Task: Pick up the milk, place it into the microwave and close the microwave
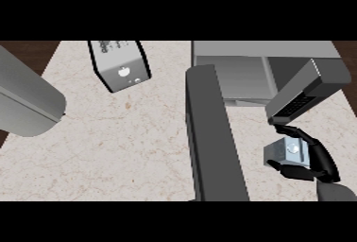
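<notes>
**Reaching round the milk carton in front of the open microwave**

Reaching round the milk carton (286,152) with the open right hand (315,163), black fingers and thumb curled round it from the right and from below. Showing the carton's pale grey top and a small round mark between those fingers, low at the right of the head view. Sitting just in front of the microwave (244,71), near its front edge and outside the cavity; cannot tell whether the carton touches the counter or is lifted off it.

Standing with the microwave door (213,137) swung wide open, a long dark slab running from the appliance's left front corner down towards the lower edge of the view, just left of the carton. Revealing the grey inner cavity behind it, at upper right. Entering at the lower right edge with a grey forearm (303,90), below the carton.

Lying tilted on the beige marbled counter (105,151), at upper centre-left and well apart from the carton, a second, dark-edged grey carton (120,66) with a small pale logo on its face.

Filling the upper left of the view with a large grey forearm (24,94); left hand out of sight.
</notes>
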